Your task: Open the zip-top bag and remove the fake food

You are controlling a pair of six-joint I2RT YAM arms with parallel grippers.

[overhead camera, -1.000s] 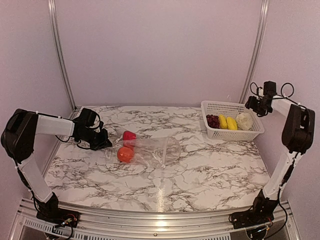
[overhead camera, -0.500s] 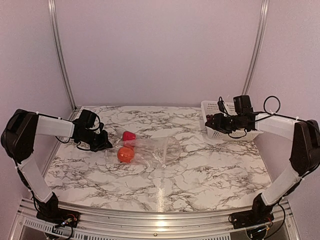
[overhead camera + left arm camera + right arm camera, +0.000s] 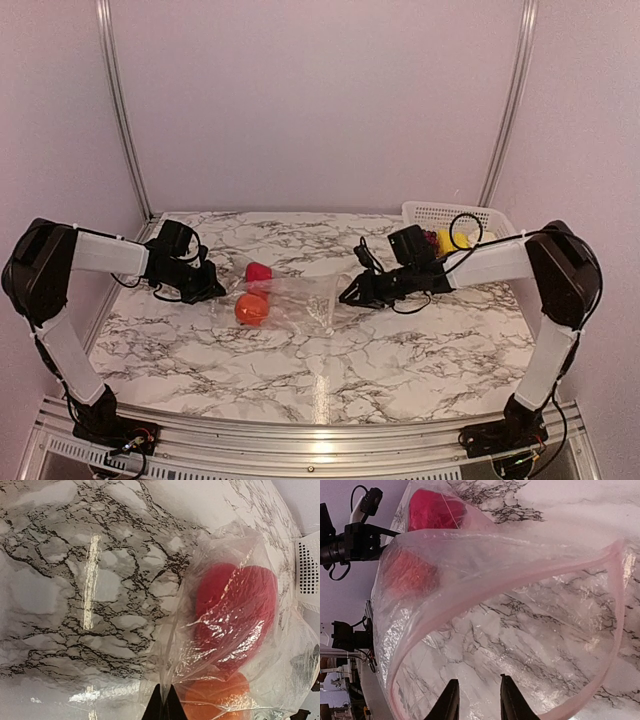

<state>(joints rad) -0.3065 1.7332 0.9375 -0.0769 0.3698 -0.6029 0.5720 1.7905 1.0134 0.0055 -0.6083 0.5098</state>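
Now | left claw (image 3: 162, 707): tips together, pinching the zip-top bag (image 3: 305, 298) at its closed end | right claw (image 3: 477, 700): fingers apart at the bag's open mouth | red piece (image 3: 235, 605) and orange ball (image 3: 217, 700): inside bag, just ahead of left claw, well apart from right claw

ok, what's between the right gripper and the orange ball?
Just the zip-top bag's empty clear stretch lying on the marble table, its mouth gaping at the right gripper. No food before the orange ball. Right wrist view shows it best.
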